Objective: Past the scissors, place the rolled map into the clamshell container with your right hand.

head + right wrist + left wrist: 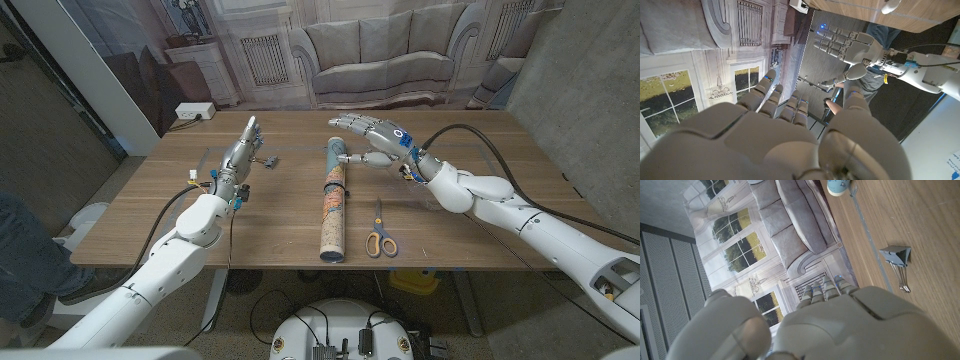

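Scissors (379, 238): orange-handled, flat on the table (470, 230) near the front edge, just beside the near end of the map on its right.

Rolled map (334, 200): long tube lying lengthwise from near the front edge toward the back; far end capped pale blue. Not yet held.

Binder clip (268, 159): small, grey, just beside the left hand.

Left hand (240, 153): standing at the table's left, fingers straight and close together, holding nothing.

Right hand (368, 137): spread, palm down, hovering over the map's far end, thumb near the cap; nothing in it.

Clamshell container: faint clear outline behind the left hand may be it; I cannot tell.

Handling note: best lower onto the tube nearer its middle, wrap firmly, lift level, well clear of the scissors.
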Available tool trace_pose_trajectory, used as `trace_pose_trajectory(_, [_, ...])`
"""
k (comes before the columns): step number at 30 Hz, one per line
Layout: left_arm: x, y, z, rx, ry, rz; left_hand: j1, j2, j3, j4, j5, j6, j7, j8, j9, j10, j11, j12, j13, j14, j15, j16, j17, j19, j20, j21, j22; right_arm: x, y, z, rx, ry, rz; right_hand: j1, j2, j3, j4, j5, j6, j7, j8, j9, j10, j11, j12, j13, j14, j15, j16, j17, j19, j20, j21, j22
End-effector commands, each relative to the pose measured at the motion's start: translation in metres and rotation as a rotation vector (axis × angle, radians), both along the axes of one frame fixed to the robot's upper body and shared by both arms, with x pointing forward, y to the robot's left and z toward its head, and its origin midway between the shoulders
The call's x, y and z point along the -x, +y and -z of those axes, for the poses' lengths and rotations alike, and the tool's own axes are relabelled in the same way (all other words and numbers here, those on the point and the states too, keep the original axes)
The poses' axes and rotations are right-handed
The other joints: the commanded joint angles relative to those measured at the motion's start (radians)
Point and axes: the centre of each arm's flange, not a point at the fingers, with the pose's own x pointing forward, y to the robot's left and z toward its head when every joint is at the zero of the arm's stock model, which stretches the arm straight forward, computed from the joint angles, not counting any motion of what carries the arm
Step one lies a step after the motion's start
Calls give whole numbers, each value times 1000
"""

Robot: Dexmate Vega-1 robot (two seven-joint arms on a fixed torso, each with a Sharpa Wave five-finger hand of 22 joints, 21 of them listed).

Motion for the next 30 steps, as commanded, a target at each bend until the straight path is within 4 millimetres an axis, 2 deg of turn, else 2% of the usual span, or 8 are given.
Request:
trace_pose_trajectory(1, [5, 4, 2, 6, -1, -8, 4, 2, -6, 0, 9, 5, -1, 0, 2, -1, 1, -1, 5, -1, 1, 0, 2, -1, -30, 0, 5, -2, 1, -2, 52, -58, 49, 6, 5, 1, -2, 9, 1, -6, 6, 1, -8, -2, -6, 4, -9, -162, -4, 4, -6, -176, -8, 3])
trace_pose_trajectory(9, [10, 5, 1, 5, 1, -19, 5, 3, -9, 0, 9, 5, 0, 0, 2, -3, 1, -1, 5, -6, 3, -2, 2, -3, -29, -2, 5, -1, -1, -2, 76, -73, 63, 69, -17, 11, -34, 26, -1, -6, 10, 1, -11, 1, -8, 5, -10, -157, -5, 1, -6, -176, -28, 2])
trace_pose_trajectory(16, [13, 4, 3, 13, 2, -12, 5, 4, -10, 0, 9, 6, -1, -1, 3, -3, 2, -2, 5, -6, 3, -2, 2, -3, -29, -3, 5, -1, 0, 0, 101, -82, 80, 105, -28, 17, -43, 33, -2, -6, 13, 1, -13, 0, -8, 5, -12, -155, -6, 0, -5, -175, -37, 2])
trace_pose_trajectory(17, [13, 4, 3, 15, 2, -11, 5, 4, -10, 0, 9, 6, -1, -1, 3, -3, 2, -2, 5, -6, 3, -2, 2, -3, -28, -3, 5, -1, 0, 0, 103, -85, 83, 122, -34, 19, -48, 36, -2, -6, 13, 1, -16, -1, -9, 5, -13, -154, -6, -1, -5, -176, -41, 2])
trace_pose_trajectory(18, [13, 4, 4, 15, 2, -12, 5, 4, -11, 0, 9, 5, -1, -1, 3, -3, 2, -2, 5, -7, 4, -3, 2, -4, -28, -3, 5, 0, 1, 0, 106, -90, 86, 188, -63, 26, -55, 47, -5, -8, 16, 1, -19, -2, -9, 6, -15, -152, -6, -1, -2, -174, -57, 2])
trace_pose_trajectory(20, [13, 3, 4, 16, 2, -11, 5, 5, -11, 0, 9, 5, -1, -1, 3, -3, 3, -2, 5, -7, 4, -3, 2, -4, -28, -3, 5, 1, 1, 0, 115, -100, 96, 204, -73, 25, -53, 52, -9, -5, 16, 1, -22, -1, -10, 6, -20, -151, -7, -1, -2, -175, -62, 2])
trace_pose_trajectory(22, [14, 3, 5, 15, 2, -11, 5, 5, -12, 0, 9, 5, -1, -1, 3, -3, 2, -2, 5, -7, 4, -3, 2, -3, -27, -3, 5, 2, 2, 0, 127, -108, 107, 246, -93, 27, -52, 63, -22, -7, 13, 2, -32, -1, -12, 6, -27, -149, -9, 0, -2, -175, -72, 3])
trace_pose_trajectory(30, [17, 3, 7, 18, 0, -11, 5, 6, -13, 0, 9, 6, -2, -1, 3, -3, 1, -2, 5, -8, 5, -3, 2, -4, -26, -4, 6, 2, 2, 5, 159, -115, 154, 330, -120, 33, -49, 87, -47, -8, 9, 3, -64, 4, -18, 7, -51, -143, -11, 0, -12, -176, -94, 4])
